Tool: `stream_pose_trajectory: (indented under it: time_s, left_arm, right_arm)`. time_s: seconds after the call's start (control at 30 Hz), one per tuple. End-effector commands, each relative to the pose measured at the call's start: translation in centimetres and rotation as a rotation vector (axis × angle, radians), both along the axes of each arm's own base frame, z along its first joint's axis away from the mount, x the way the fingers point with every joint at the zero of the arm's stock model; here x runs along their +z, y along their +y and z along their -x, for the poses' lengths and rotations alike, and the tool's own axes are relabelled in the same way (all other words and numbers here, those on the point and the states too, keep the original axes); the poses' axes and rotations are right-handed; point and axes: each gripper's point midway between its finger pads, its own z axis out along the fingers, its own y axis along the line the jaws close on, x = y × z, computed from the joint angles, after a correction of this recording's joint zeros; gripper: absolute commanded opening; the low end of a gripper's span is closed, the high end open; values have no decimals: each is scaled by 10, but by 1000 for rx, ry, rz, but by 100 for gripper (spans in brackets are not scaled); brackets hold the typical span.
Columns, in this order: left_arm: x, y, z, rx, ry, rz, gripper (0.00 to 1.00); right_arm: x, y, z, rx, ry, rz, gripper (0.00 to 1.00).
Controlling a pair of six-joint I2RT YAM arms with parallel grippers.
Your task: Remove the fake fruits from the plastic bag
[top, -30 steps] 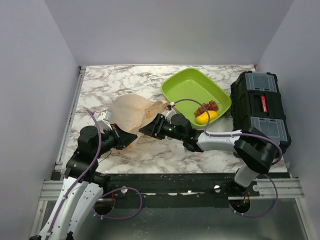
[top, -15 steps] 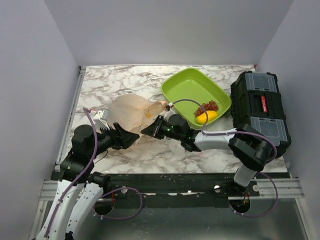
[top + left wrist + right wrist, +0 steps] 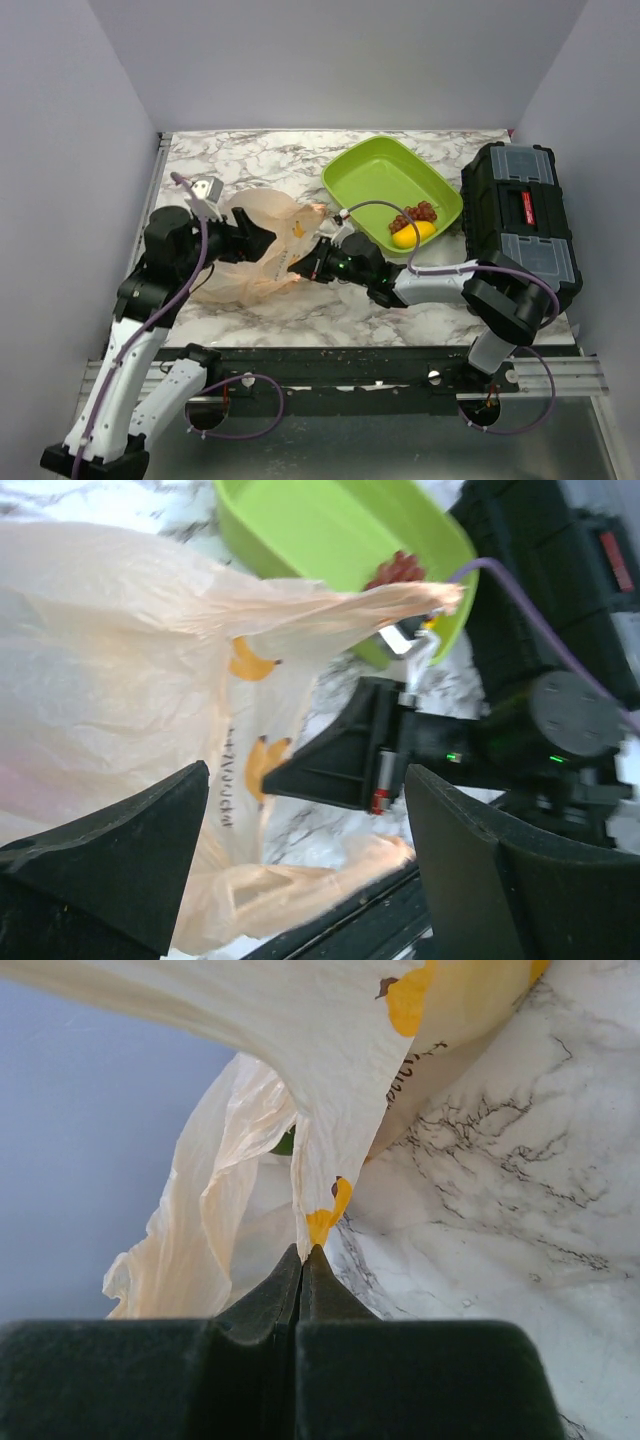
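The peach plastic bag point(image 3: 268, 262) lies crumpled on the marble, between the two arms. My right gripper point(image 3: 293, 266) is shut on a thin edge of the plastic bag point(image 3: 300, 1070), with the pinch point point(image 3: 302, 1252) at its fingertips. My left gripper point(image 3: 262, 238) hovers over the bag's left part. It stands open point(image 3: 305, 780) with nothing between its fingers point(image 3: 120, 850). It looks across the bag point(image 3: 120, 670) at the right gripper point(image 3: 340, 765). Fake fruits, a yellow piece point(image 3: 413, 235) and a dark red cluster point(image 3: 414, 214), lie in the green tray point(image 3: 370, 170). Whatever is inside the bag is hidden.
A black toolbox point(image 3: 520, 215) stands at the right edge, beside the lime-green tray point(image 3: 320, 530). A metal rail point(image 3: 140, 230) runs along the table's left side. The table's near edge and a dark frame point(image 3: 380, 920) lie just below the bag.
My left gripper has let go of the bag, opened wide and swung up and back to the left. My right gripper has shut on the bag's edge. The bag has spread toward the front.
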Motion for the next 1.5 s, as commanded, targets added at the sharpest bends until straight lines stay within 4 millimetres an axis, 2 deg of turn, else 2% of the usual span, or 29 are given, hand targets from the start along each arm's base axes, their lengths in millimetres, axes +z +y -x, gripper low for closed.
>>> stream_pose_trajectory:
  time_s: [0.0,0.13,0.2,0.33,0.5,0.57,0.63,0.77,0.83,0.93,1.0,1.03,1.07,1.2,1.3,1.47]
  left_arm:
    - [-48,5,-30,8,136,-222,81]
    - [-88,5,-40,28,209,-434,87]
    - [-102,8,-41,52,216,-553,89]
    - [-125,14,-45,96,263,-677,90]
    - [-140,45,-57,278,301,-805,89]
    - [-143,51,-60,326,324,-832,88]
    - [-147,50,-62,332,335,-843,86]
    - [-160,38,-62,262,378,-840,82]
    - [-163,33,-63,235,388,-840,76]
    - [-156,31,-68,228,360,-835,54]
    - [-144,36,-73,251,328,-841,28]
    - [-138,41,-76,275,316,-838,12]
    - [-128,46,-78,305,298,-822,1]
    - [-91,62,-83,395,206,-687,0]
    - [-59,66,-84,430,110,-532,0]
    - [-22,57,-83,401,-23,-315,0]
  right_arm:
    - [24,0,3,14,-72,-47,1]
    - [28,-3,3,7,-81,-54,1]
    - [28,-4,3,4,-84,-53,1]
    - [27,-7,4,0,-85,-50,1]
    - [25,-11,6,-4,-89,-45,1]
    - [25,-13,5,-12,-92,-44,1]
    - [27,-15,5,-17,-98,-44,1]
    - [32,-18,5,-24,-116,-44,1]
    - [34,-21,5,-29,-127,-38,1]
    - [32,-26,4,-46,-135,-18,1]
    - [29,-31,4,-63,-132,-4,1]
    - [27,-35,2,-82,-134,13,1]
    - [25,-39,-1,-98,-139,30,1]
    - [15,-58,-14,-175,-173,161,1]
    - [10,-85,-36,-271,-189,314,1]
    - [34,-114,-79,-282,-235,377,1]
